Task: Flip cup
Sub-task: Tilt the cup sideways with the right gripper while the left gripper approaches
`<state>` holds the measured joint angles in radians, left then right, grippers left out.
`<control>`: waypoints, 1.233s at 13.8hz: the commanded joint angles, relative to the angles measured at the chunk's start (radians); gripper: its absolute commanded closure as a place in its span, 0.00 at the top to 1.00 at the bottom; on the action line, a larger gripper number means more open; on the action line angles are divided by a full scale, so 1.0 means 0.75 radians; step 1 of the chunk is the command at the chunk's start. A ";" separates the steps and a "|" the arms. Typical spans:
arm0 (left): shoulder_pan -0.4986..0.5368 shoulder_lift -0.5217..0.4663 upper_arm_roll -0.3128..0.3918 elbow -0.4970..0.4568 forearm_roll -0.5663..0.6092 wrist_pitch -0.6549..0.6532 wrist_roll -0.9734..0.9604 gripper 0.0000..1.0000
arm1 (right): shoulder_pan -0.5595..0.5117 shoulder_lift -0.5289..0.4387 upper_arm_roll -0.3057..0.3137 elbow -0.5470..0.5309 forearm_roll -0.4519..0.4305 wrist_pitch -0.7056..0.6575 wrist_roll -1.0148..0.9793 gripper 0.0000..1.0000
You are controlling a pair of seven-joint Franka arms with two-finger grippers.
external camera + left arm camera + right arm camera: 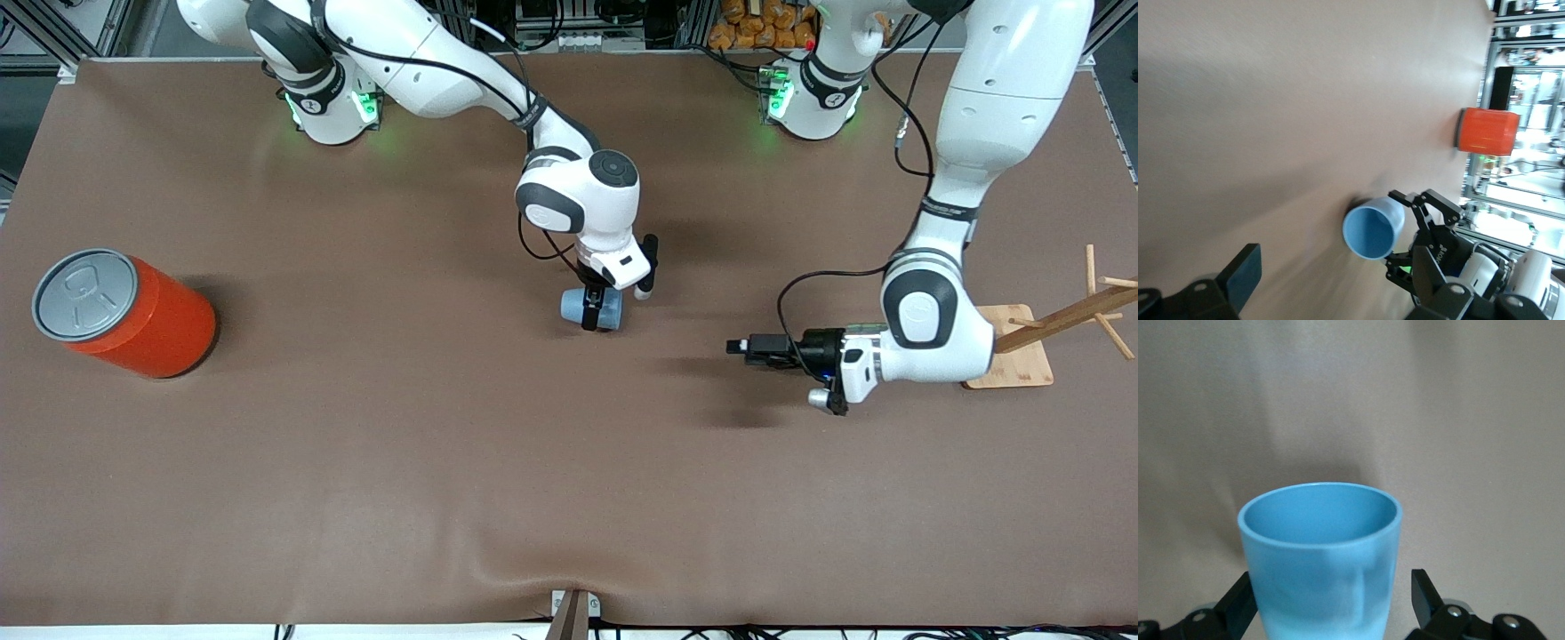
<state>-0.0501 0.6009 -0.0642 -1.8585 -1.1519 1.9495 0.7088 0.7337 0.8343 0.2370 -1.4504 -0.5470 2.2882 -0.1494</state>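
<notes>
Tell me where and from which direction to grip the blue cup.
Grip the cup across its outer wall near the middle, coming from above as the right gripper does: it lies on its side, mouth toward the left arm's end, so the tapered wall sits between the fingers.

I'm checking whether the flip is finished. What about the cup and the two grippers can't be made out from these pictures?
- Whether the cup rests on the table: in the front view the right gripper covers it; the right wrist view cuts off its base.
- Whether the fingers touch the cup: the contact is not visible.
</notes>
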 commanded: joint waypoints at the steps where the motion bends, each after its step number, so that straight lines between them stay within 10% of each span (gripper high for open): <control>1: 0.003 -0.032 -0.027 -0.060 -0.072 0.004 0.073 1.00 | -0.003 0.013 0.001 0.036 -0.030 -0.014 -0.005 1.00; 11: -0.007 0.062 -0.137 -0.050 -0.114 -0.018 0.116 0.93 | -0.045 -0.075 0.025 0.042 0.003 -0.079 -0.016 1.00; 17: -0.107 0.109 -0.162 -0.040 -0.282 0.002 0.129 0.87 | -0.131 -0.206 0.032 0.189 0.267 -0.315 -0.014 1.00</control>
<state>-0.1039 0.6638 -0.1867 -1.9007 -1.3156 1.9452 0.7852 0.6724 0.7212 0.2415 -1.3619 -0.4094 2.1660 -0.1493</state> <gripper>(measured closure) 0.132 0.000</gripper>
